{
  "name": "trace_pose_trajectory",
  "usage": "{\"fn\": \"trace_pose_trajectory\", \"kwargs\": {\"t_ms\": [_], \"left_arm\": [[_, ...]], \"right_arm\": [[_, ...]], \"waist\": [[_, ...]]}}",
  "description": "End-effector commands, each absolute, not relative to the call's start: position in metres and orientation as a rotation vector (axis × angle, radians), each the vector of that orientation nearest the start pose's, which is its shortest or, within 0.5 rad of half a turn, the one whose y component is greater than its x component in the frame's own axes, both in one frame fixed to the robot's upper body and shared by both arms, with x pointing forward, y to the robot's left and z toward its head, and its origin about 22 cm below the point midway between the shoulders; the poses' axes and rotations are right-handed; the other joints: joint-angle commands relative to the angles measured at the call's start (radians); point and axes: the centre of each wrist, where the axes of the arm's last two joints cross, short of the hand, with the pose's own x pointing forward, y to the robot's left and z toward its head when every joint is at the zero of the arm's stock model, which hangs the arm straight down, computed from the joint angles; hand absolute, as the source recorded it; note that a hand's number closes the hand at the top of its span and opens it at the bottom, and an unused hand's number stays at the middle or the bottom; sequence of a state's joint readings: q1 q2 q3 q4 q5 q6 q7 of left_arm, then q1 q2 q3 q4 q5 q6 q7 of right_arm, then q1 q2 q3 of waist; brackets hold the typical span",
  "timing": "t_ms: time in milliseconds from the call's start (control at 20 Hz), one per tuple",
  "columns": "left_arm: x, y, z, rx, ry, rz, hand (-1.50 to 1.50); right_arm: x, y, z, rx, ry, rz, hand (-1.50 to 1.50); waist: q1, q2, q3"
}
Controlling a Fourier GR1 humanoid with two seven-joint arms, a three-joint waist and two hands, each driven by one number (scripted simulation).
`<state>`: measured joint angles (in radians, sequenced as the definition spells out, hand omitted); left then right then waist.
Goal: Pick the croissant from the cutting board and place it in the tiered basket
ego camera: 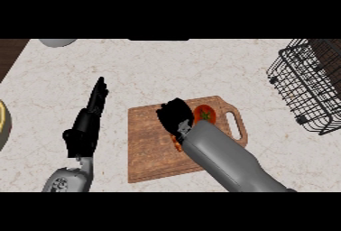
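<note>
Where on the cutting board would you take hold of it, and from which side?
By the handle loop at the cutting board's right end, coming from the right. The slot lets fingers hook through, and that end lies clear, while the right hand and a tomato sit over the middle.

Place: a kitchen.
Worktop: pale, marbled stone is spreading across the view.
Cutting board: wooden, with a handle slot, lying on the worktop.
Tomato: sitting on the board.
Tiered basket: black wire, standing at right.
</note>
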<state>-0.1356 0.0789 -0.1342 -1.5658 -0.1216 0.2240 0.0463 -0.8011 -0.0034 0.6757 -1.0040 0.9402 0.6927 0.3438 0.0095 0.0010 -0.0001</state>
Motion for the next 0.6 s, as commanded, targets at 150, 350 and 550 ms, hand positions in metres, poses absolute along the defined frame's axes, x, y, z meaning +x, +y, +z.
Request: {"fn": "trace_pose_trajectory", "kwargs": {"t_ms": [150, 350, 550], "left_arm": [[0.274, 0.2, 0.018, 0.2, -1.659, -0.096, 0.0], [0.274, 0.199, 0.029, 0.172, -1.672, -0.116, 0.0], [0.28, 0.214, 0.042, 0.185, -1.664, -0.12, 0.0]], "right_arm": [[0.339, -0.024, 0.054, -0.574, -0.89, 2.019, -1.5], [0.331, -0.016, 0.04, -0.624, -0.971, 1.972, 1.5], [0.329, -0.019, 0.029, -0.714, -1.097, 2.097, 1.5]], "waist": [[-0.006, 0.0, 0.0], [0.008, 0.002, 0.0], [0.003, 0.002, 0.0]]}}
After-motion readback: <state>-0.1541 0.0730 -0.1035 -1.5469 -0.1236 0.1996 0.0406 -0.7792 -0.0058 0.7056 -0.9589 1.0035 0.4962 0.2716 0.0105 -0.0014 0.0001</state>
